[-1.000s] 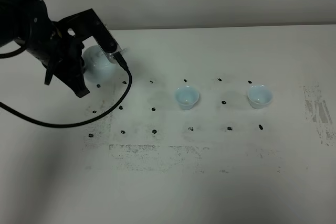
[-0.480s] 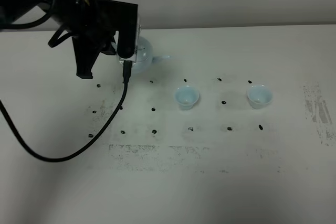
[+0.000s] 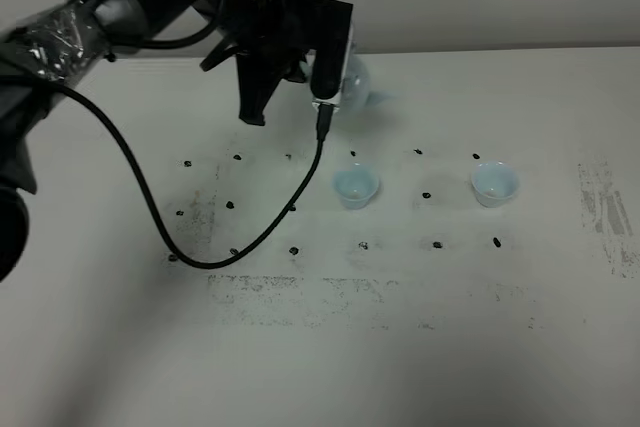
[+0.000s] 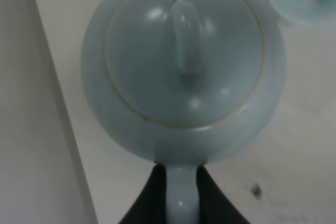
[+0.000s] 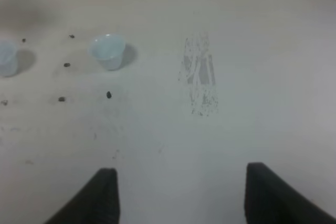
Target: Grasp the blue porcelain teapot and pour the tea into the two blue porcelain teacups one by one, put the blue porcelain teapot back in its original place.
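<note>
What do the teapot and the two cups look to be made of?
The teapot looks like glazed ceramic, pale blue and glossy: soft highlights sit across its top. The cup nearer it and the farther cup share that pale blue, so probably the same ware, though they are too small to show any gloss.

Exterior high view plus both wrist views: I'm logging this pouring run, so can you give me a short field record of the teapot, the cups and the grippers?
teapot: pale blue, lid on, held by its loop handle, apparently lifted off the table
left gripper: shut on the teapot's handle
right gripper: open, empty, above bare table
left cup: upright, just in front of the teapot
right cup: upright, further right
tea in cups: cannot tell
</note>
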